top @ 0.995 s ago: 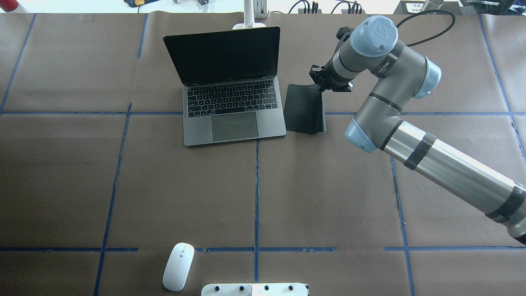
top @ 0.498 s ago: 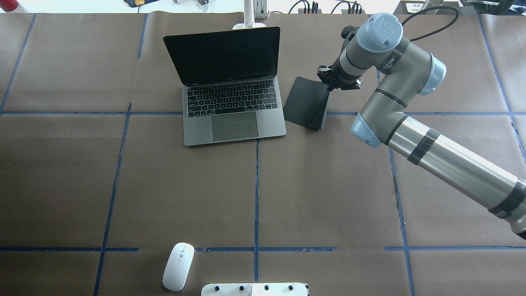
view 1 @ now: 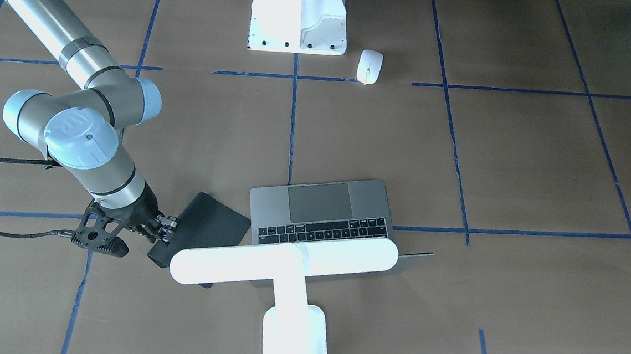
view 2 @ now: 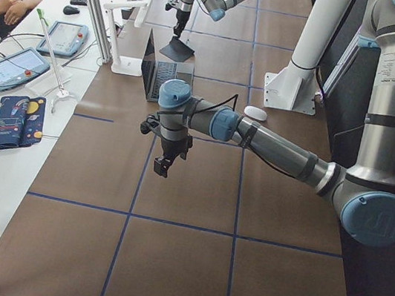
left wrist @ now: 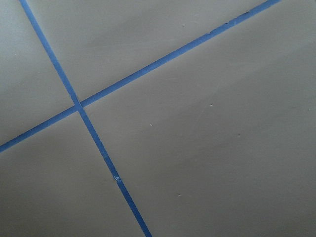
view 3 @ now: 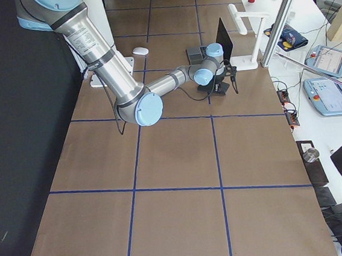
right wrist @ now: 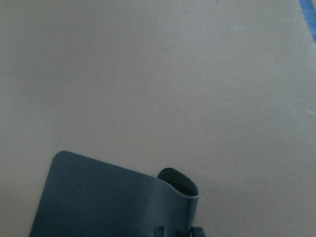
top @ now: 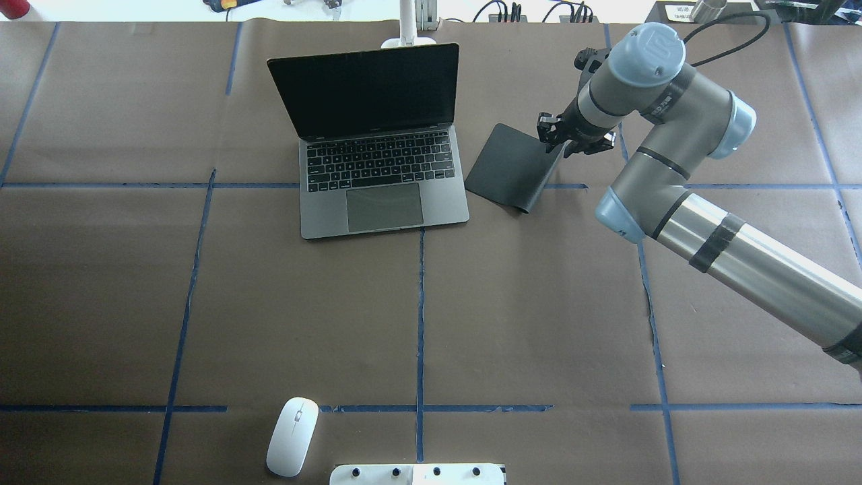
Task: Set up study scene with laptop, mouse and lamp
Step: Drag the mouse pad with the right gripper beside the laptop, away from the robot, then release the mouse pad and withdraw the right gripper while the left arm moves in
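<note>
Open table (top: 539,303) between mouse (top: 292,436) and laptop (top: 377,175), mat (top: 508,168) beside laptop — lamp (view 1: 287,258) behind

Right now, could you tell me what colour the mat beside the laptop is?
The mat is plain black, best seen in the overhead exterior view.

R gripper (top: 557,140) has dragged the black mat (top: 512,165) outward, away from the laptop (top: 384,202).
Vs 1 s ago: gripper + wrist have slid sideways toward the R arm's own side, and the pinched mat edge went w/ them. The mat has swung round. It was approx. square to the laptop and now sits skewed, w/ the gripped end pulled out most, pivoting abt the front right corner. The gap beside the gripped end has widened. The arm's upper joints shifted the same way.
</note>
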Controlling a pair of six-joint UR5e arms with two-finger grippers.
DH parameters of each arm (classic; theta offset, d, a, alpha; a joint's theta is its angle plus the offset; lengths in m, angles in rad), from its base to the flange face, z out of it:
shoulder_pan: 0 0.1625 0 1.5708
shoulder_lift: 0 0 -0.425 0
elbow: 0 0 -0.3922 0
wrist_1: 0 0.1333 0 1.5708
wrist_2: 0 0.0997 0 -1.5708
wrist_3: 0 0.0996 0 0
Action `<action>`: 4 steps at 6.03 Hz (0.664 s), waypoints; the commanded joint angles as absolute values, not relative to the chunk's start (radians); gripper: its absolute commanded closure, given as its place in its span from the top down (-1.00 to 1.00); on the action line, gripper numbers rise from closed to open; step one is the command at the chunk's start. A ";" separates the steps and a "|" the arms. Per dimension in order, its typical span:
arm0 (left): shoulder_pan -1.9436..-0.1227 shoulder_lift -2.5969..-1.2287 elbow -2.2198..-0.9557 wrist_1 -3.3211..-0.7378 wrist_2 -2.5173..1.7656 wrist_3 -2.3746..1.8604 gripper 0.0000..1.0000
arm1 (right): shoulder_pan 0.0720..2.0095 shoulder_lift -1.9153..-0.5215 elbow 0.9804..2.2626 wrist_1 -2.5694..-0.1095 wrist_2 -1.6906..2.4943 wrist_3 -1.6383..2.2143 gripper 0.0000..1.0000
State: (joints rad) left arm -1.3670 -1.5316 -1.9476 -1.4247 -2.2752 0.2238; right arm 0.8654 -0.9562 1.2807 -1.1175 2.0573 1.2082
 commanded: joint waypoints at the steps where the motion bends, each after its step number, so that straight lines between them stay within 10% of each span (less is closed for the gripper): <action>1: -1.362 -1.575 -1.979 -1.430 -2.275 0.222 1.00 | 0.961 -1.056 1.371 -1.121 2.195 1.071 1.00; 4: -1.212 -1.578 -2.042 -1.430 -2.275 0.216 1.00 | 1.081 -1.320 1.531 -1.121 2.285 0.758 1.00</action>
State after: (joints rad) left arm -1.2680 -1.5768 -2.0204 -1.4299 -2.2749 0.2224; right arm 1.0364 -1.2231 1.4852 -1.1213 2.2580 0.8797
